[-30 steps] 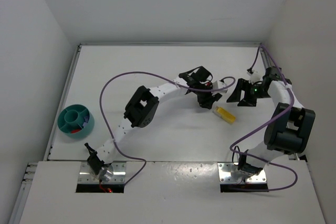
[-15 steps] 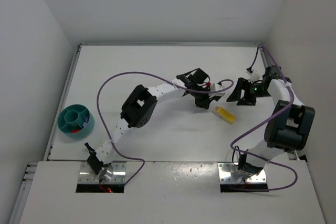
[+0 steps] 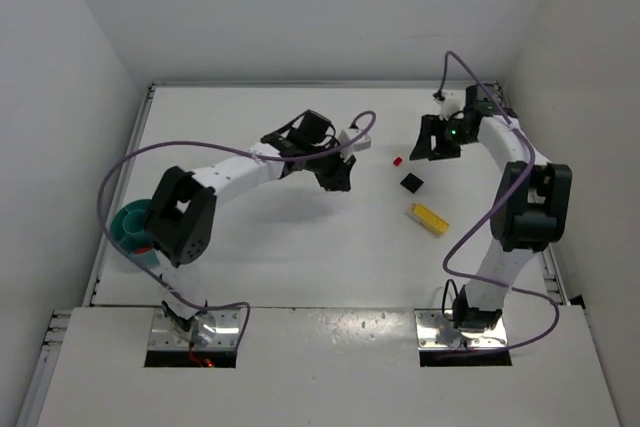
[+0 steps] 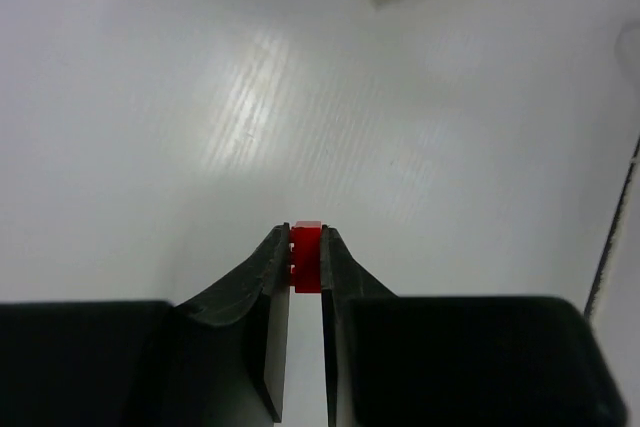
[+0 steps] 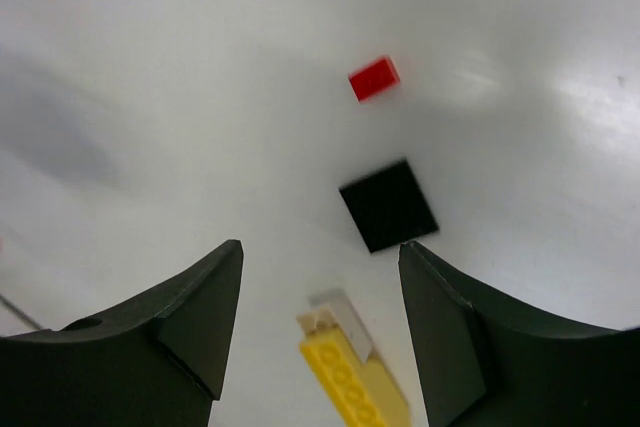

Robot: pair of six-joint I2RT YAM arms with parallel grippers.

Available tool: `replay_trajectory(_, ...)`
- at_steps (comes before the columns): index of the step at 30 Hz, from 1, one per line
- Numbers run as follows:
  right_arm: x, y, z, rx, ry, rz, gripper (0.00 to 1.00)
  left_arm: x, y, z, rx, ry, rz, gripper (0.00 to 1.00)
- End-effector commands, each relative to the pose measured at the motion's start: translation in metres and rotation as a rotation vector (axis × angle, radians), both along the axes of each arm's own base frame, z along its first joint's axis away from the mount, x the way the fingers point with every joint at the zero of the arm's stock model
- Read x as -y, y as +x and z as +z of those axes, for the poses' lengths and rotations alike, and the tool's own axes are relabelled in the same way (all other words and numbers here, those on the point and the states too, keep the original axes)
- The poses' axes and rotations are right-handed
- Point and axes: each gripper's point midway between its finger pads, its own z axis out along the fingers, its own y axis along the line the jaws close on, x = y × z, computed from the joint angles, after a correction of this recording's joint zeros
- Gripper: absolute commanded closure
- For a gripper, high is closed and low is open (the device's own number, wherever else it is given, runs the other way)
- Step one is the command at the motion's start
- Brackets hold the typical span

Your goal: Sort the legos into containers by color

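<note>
The left gripper (image 4: 305, 243) was clenched on a red brick (image 4: 307, 265), pinched at its very fingertips over the table (image 4: 200, 97), left of the loose pieces. The right gripper (image 5: 320, 272), far right, stood parted and empty. A second red brick (image 5: 374, 78), a black brick (image 5: 388, 204) and the yellow brick (image 5: 355, 387) lay in line with its gap, touching neither jaw. The teal bowl (image 3: 128, 219) sat near left, apparently half hidden by the left arm.

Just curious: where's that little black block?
Overhead view, right of centre on the table: the black block lies between a loose red brick and the yellow brick, touching neither.
</note>
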Motion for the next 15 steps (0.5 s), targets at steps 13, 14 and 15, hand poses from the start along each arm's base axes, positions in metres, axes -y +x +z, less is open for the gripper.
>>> replay_trajectory(13, -0.016, 0.071, -0.08, 0.06, -0.462, 0.263, 0.35, -0.069, -0.02, 0.113, -0.018, -0.139, 0.127, 0.95)
replay_trajectory(14, -0.016, 0.071, -0.08, 0.06, -0.462, 0.263, 0.35, -0.068, -0.022, 0.114, -0.022, -0.144, 0.119, 0.95)
replay_trajectory(15, -0.02, 0.075, -0.081, 0.07, -0.465, 0.279, 0.35, -0.068, -0.022, 0.114, -0.022, -0.144, 0.119, 0.95)
